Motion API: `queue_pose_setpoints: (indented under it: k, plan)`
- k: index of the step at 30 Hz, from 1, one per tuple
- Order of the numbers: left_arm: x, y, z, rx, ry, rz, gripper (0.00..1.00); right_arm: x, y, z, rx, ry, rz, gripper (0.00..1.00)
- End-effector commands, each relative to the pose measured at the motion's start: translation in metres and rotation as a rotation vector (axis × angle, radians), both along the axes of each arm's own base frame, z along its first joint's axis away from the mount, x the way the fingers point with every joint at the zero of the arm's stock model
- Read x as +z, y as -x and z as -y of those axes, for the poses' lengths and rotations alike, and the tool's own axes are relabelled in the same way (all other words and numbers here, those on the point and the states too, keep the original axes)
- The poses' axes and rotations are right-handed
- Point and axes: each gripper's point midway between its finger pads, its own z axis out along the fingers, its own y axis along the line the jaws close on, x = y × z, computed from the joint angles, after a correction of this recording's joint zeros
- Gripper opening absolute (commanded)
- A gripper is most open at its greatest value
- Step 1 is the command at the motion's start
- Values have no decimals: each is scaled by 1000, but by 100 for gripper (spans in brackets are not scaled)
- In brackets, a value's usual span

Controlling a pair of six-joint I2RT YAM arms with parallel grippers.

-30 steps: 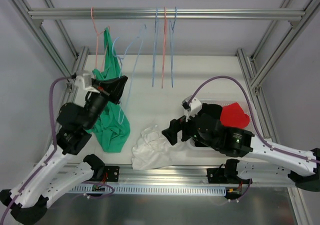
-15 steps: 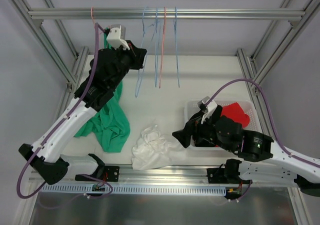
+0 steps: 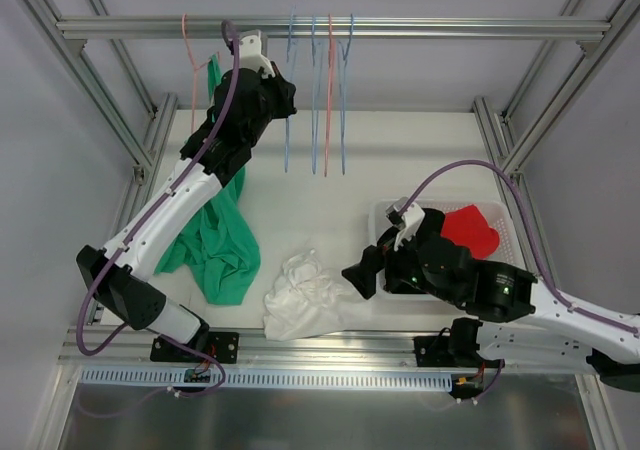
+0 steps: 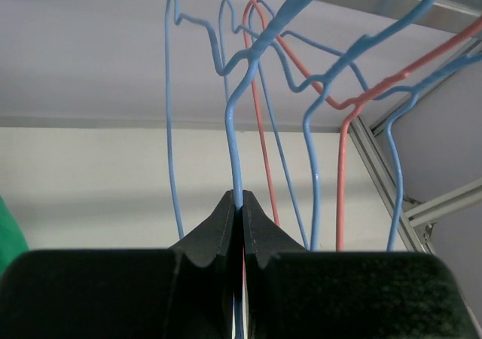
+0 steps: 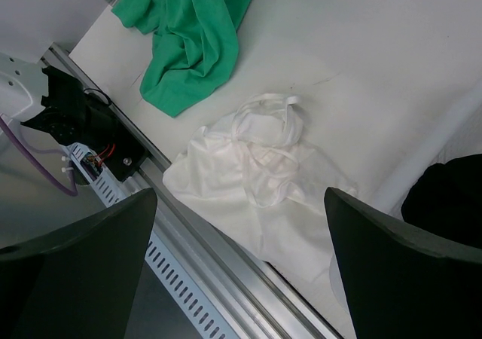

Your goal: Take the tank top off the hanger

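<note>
A green tank top (image 3: pixel 215 240) hangs from a pink hanger (image 3: pixel 190 48) at the rail's left end, its lower part heaped on the table (image 5: pixel 188 30). A white tank top (image 3: pixel 305 295) lies crumpled near the front edge (image 5: pixel 256 173), off any hanger. High at the rail, my left gripper (image 3: pixel 289 105) is shut on the wire of a bare blue hanger (image 3: pixel 288 145); the wrist view shows the jaws (image 4: pixel 241 200) pinched on that blue wire (image 4: pixel 233 135). My right gripper (image 3: pixel 358 275) hovers open over the white tank top (image 5: pixel 237 196), holding nothing.
More bare hangers, one red (image 3: pixel 328 100) and blue ones (image 3: pixel 345 100), hang from the top rail (image 3: pixel 450 28). A white bin (image 3: pixel 380 215) at the right holds a red cloth (image 3: pixel 468 230). Aluminium frame posts stand at both sides, and a rail runs along the front.
My left arm moved from beside the green tank top to the rail, carrying the blue hanger, which now hangs straight beside the others. The right gripper shifted slightly over the white top.
</note>
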Motion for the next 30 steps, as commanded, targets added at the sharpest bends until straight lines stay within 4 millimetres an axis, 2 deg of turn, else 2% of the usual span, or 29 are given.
queue_pose_setpoints:
  k: [1, 4, 5, 6, 7, 9, 10, 12, 13, 14, 15, 16, 17, 19, 20, 21, 22, 23, 24, 25, 26, 28, 29, 30]
  plan:
    - [11, 0, 1, -5, 63, 13, 0, -1, 1, -12, 28, -5, 2, 100]
    - [-1, 5, -1, -7, 71, -14, 0, -13, 0, -23, 53, 32, 7, 99]
    - [-1, 9, -3, -9, 72, -13, 3, -16, -1, -27, 68, 43, 21, 99]
    - [-1, 12, -4, -10, 73, -12, 11, -29, -1, -33, 83, 80, 19, 100]
    - [2, 15, -7, -9, 77, -7, 18, -32, -1, -40, 101, 77, 22, 100]
    - [11, 27, -15, -11, 80, 17, 23, -45, -7, -46, 91, 131, 22, 99]
    - [15, 30, -19, -1, 80, 30, 25, -63, -10, -51, 85, 189, 4, 99]
    - [31, 37, -25, -4, 69, 70, 36, -71, -12, -60, 84, 216, -13, 99]
    - [36, 42, -23, -29, 67, 80, 42, -84, -13, -66, 86, 256, -28, 99]
    - [48, 53, -28, -36, 81, 105, 48, -89, -15, -69, 84, 271, -32, 100]
    - [51, 58, -31, -37, 81, 114, 89, -94, -17, -72, 80, 288, -29, 99]
    - [55, 66, -35, -42, 83, 126, 99, -95, -21, -77, 74, 295, -27, 100]
    - [62, 80, -44, -41, 93, 148, 99, -110, -23, -81, 76, 342, -37, 100]
    - [64, 96, -60, -13, 91, 163, 99, -122, -27, -87, 76, 382, -52, 99]
    - [64, 113, -79, 25, 93, 179, 99, -133, -29, -92, 75, 415, -66, 100]
    - [61, 120, -90, 53, 71, 186, 99, -139, -30, -95, 78, 429, -76, 99]
    - [45, 126, -101, 86, 49, 166, 99, -145, -30, -97, 76, 441, -90, 99]
    - [49, 147, -122, 124, 56, 184, 99, -147, -31, -102, 79, 446, -94, 100]
    - [43, 153, -136, 174, 43, 184, 99, -163, -28, -106, 97, 482, -121, 99]
    - [29, 159, -142, 186, 25, 167, 99, -169, -27, -110, 110, 495, -136, 99]
    - [28, 177, -155, 192, 31, 181, 99, -181, -26, -116, 131, 527, -149, 100]
    - [11, 187, -162, 192, 0, 155, 99, -195, -22, -121, 168, 556, -174, 100]
    - [10, 198, -169, 192, 4, 163, 99, -202, -20, -123, 186, 574, -179, 99]
    - [-3, 202, -171, 188, -28, 127, 99, -217, -19, -123, 196, 609, -195, 99]
